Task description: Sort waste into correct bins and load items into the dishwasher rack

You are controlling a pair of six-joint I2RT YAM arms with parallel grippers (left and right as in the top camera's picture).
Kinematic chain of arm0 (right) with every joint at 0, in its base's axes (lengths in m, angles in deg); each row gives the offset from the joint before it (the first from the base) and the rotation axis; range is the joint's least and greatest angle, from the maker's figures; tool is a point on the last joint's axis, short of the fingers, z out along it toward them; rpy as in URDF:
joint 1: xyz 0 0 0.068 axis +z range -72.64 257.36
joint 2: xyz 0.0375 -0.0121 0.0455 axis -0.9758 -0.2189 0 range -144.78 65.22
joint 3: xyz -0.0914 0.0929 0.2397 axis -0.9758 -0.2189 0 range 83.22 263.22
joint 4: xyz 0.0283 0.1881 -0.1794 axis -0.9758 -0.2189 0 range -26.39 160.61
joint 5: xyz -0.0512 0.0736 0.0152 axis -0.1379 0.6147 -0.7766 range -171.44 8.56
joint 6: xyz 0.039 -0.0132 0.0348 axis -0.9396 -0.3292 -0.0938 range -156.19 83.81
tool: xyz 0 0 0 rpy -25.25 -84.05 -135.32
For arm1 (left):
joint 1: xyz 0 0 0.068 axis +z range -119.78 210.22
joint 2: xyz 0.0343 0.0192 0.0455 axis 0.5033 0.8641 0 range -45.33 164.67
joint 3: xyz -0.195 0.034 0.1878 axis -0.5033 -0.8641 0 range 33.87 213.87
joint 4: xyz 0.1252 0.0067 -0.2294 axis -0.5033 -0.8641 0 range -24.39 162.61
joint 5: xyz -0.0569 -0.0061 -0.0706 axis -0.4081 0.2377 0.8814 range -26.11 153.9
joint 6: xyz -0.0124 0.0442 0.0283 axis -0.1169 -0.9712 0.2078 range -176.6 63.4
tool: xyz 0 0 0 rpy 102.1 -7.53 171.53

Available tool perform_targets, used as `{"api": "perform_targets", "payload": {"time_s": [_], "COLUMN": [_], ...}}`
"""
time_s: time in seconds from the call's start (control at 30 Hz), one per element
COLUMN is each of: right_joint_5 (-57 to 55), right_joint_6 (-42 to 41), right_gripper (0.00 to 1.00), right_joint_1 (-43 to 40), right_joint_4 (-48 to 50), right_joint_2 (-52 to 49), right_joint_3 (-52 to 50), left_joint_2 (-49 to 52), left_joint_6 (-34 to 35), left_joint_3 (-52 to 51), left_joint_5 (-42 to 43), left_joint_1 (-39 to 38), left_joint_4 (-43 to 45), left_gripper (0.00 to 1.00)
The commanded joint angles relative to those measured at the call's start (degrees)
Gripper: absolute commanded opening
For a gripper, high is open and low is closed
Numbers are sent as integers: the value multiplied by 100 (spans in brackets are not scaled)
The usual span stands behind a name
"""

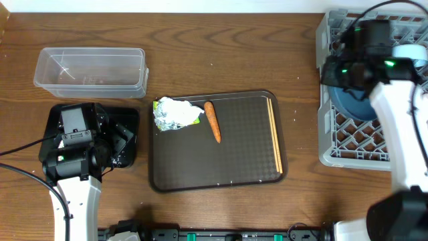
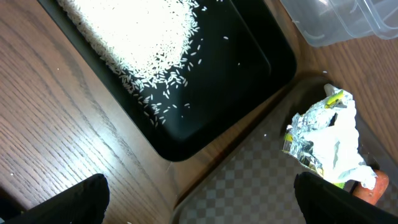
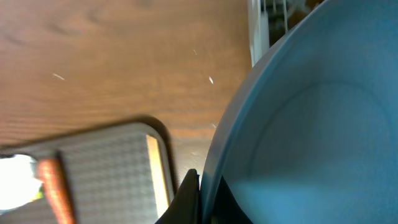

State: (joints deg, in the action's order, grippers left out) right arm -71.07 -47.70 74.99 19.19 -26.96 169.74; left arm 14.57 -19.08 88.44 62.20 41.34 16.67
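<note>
Status by item:

- Rice looks done. Loose white rice grains [image 2: 134,37] are heaped in the shallow black rectangular plastic tray [image 2: 249,81], directly ahead of the left jaws. The left jaws are spread wide with nothing between them. A few stray grains are scattered over the tray's glossy floor.
- Large dark-blue bowl [image 1: 351,100]: its thin smooth rim is pinched between the right jaws, which are closed on it. It is held on edge over the large square grey plastic lattice rack [image 1: 348,144]. Whether it rests on the grid cannot be told, so loading is judged in hand, not finished.
- 3 items are left, all lying on the dark brown serving tray [image 1: 221,167], well apart from the right jaws:
  - Crumpled silvery-white foil wrapper with a yellow-green label [image 2: 323,137], ahead and to the right of the left jaws. It is creased, reflective and irregular in shape.
  - Small orange carrot [image 1: 212,120], just right of the wrapper. It is tapered, with a matte skin.
  - 2 thin wooden chopsticks [image 1: 274,134], laid flat and parallel against the tray's right raised lip. They are judged awkward to pinch there.
- Clear rectangular plastic tub [image 1: 90,70]: translucent, with rounded corners, and nothing is seen in it. It sits beyond the left jaws on the wood-grain tabletop [image 1: 221,47].
- The serving tray surface is finely chequered and its corners are rounded.
</note>
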Motion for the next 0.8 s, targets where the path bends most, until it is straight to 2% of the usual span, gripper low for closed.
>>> {"api": "perform_targets", "payload": {"time_s": [0.0, 0.2, 0.5, 0.63, 0.77], "right_joint_5": [1423, 3545, 6072, 6793, 6813], "right_joint_6": [243, 575, 730, 730, 723], "right_gripper": [1, 1, 1, 1, 1], "right_joint_1": [-498, -1351, -1731, -1733, -1751], "right_joint_4": [140, 468, 1338, 1504, 1473], "right_joint_2": [317, 177, -356, -638, -848], "right_joint_3": [177, 85, -238, -238, -238], "left_joint_2": [7, 7, 7, 7, 7], "left_joint_6": [31, 31, 33, 31, 31], "left_joint_3": [116, 116, 116, 116, 116], "left_joint_5": [-46, -46, -46, -46, -46], "left_joint_1": [22, 22, 22, 22, 22], "left_joint_4": [-17, -17, -17, -17, -17], "left_gripper": [98, 98, 98, 98, 98]}}
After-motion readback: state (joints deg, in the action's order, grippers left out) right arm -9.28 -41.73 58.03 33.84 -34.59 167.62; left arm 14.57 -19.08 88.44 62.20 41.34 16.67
